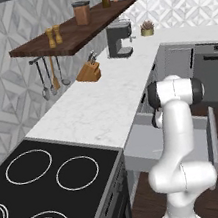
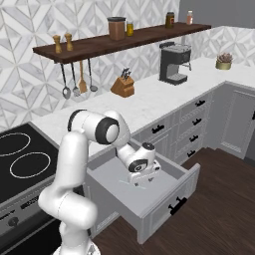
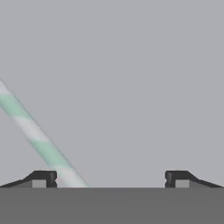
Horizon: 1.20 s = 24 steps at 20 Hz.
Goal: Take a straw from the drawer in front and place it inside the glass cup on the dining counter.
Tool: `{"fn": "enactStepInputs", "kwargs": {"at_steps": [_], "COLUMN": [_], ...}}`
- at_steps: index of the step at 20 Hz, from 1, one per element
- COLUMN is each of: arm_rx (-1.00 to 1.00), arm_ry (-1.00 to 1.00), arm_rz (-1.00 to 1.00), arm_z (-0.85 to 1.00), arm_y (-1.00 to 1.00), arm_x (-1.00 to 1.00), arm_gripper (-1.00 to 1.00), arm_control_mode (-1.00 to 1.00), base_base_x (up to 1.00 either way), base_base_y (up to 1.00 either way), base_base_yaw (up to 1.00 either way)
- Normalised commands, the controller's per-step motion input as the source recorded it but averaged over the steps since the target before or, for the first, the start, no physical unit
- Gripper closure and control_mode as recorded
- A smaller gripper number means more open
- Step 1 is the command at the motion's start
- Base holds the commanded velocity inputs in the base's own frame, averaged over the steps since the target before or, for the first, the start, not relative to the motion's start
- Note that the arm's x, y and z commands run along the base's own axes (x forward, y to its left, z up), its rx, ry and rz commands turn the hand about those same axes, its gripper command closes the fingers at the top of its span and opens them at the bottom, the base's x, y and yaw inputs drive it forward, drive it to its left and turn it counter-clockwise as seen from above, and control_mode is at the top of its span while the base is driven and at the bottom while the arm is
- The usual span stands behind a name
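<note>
hovering — end effector [image 3: 110, 178] spread over straw [image 3: 37, 138]

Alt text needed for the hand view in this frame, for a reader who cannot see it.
A green-and-white striped straw lies diagonally on the flat grey floor of the drawer, running from the left edge down toward the gripper. The two dark fingertips stand wide apart, the straw's lower end just inside the left one.

Light: showing even and soft, no glare.
Shadows: lying faint inside the drawer [image 2: 149, 199].
Focus: straw [image 3: 39, 138] looking blurred, lower left.
</note>
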Motion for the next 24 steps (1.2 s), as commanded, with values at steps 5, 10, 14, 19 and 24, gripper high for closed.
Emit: {"fn": "enactStepInputs", "kwargs": {"at_steps": [5,10,14,19,24], "arm_rx": [0.00,0.00,0.00,0.00,0.00], "arm_ry": [0.00,0.03,0.00,0.00,0.00], "arm_rz": [0.18,0.16,0.14,0.12,0.14], "arm_z": [-0.18,-0.35,-0.26,-0.02,0.00], "arm_y": [-0.01,0.00,0.00,0.02,0.06], "arm_x": [0.24,0.10,-0.17,-0.19,-0.16], "arm_gripper": [-1.00,-1.00,-1.00,-1.00,-1.00], "arm_control_mode": [-1.00,-1.00,-1.00,-1.00,-1.00], "base_base_x": [0.00,0.00,0.00,0.00,0.00], "base_base_y": [0.00,0.00,0.00,0.00,0.00], "base_base_yaw": [0.00,0.00,0.00,0.00,0.00]}}
